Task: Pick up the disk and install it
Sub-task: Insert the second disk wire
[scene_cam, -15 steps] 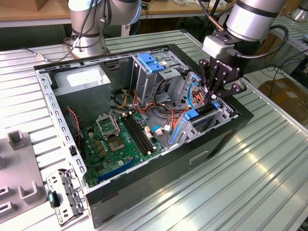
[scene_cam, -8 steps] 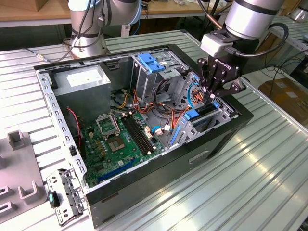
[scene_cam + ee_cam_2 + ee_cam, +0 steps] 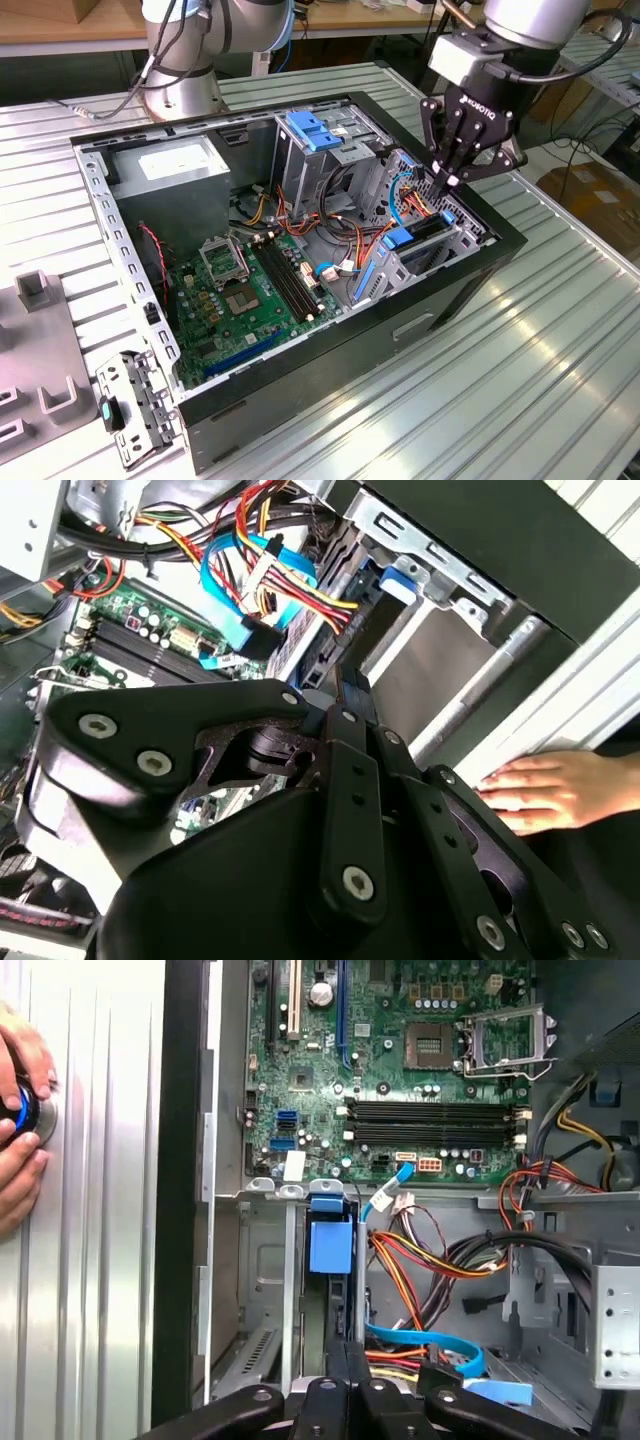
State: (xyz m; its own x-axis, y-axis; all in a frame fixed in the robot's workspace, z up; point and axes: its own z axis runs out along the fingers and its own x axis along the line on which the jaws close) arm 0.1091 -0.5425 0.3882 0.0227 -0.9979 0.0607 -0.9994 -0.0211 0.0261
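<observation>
The disk (image 3: 422, 236) stands on edge in the drive cage (image 3: 470, 235) at the open computer case's corner on the exterior view's right, with blue rails on its sides. In the first wrist view its dark edge (image 3: 328, 1305) runs down a slot behind a blue rail tab (image 3: 330, 1245). My gripper (image 3: 445, 182) hangs straight above that slot with the fingers pressed together and nothing between them. Their tips are still a little above the disk's upper edge. The shut fingers (image 3: 345, 695) point down into the cage, and the gripper (image 3: 347, 1352) shows again in the first wrist view.
Orange, yellow and blue cables (image 3: 400, 195) crowd the space beside the cage. A grey power-supply box (image 3: 180, 165), the motherboard (image 3: 240, 290) and a blue latch plate (image 3: 315, 130) lie in the case. A person's hand (image 3: 545, 790) rests on the ribbed table outside the case wall.
</observation>
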